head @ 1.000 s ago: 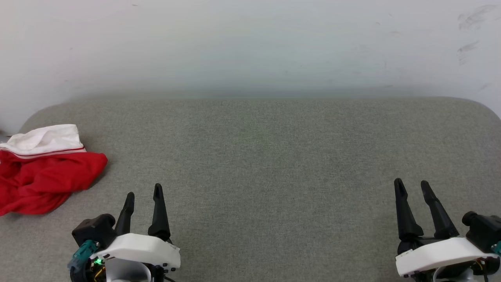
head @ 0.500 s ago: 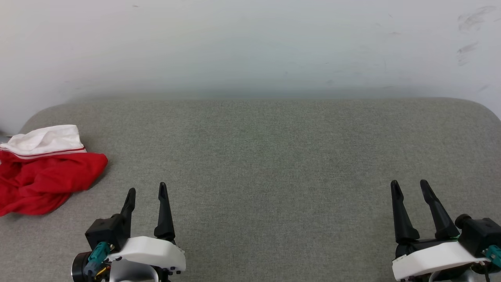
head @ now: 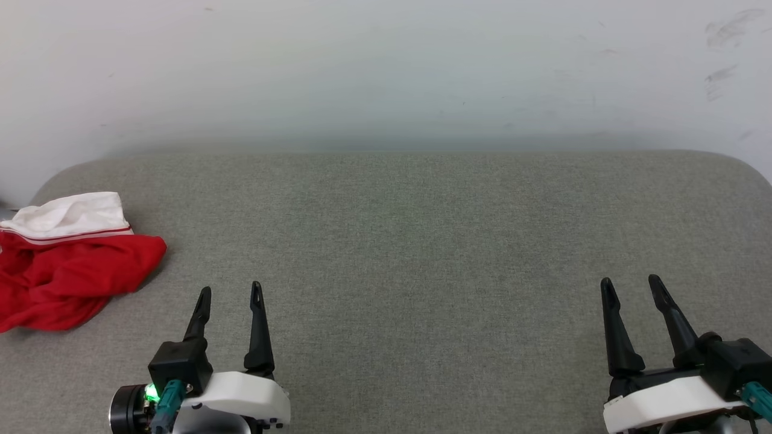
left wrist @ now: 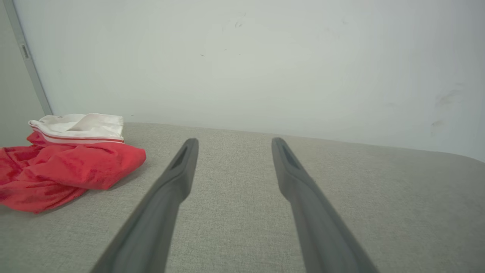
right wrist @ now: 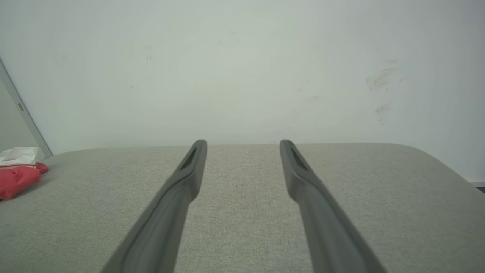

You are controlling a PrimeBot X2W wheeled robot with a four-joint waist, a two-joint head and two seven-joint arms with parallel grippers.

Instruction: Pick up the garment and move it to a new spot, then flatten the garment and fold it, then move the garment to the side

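Red and white, the crumpled shirt [head: 72, 271] lies bunched at the left edge of the grey cushion [head: 422, 241]. The left claw [head: 230, 288] and the right claw [head: 630, 280] hover near the front edge, jaws spread, holding nothing. Pinching only one loose fold could let the shirt slip free or drag it off that left edge.

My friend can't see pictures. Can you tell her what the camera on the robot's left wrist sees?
A crumpled red and white garment lies at the left on a grey padded surface, apart from the left gripper, whose two dark fingers stand open and empty in the middle. A pale wall rises behind.
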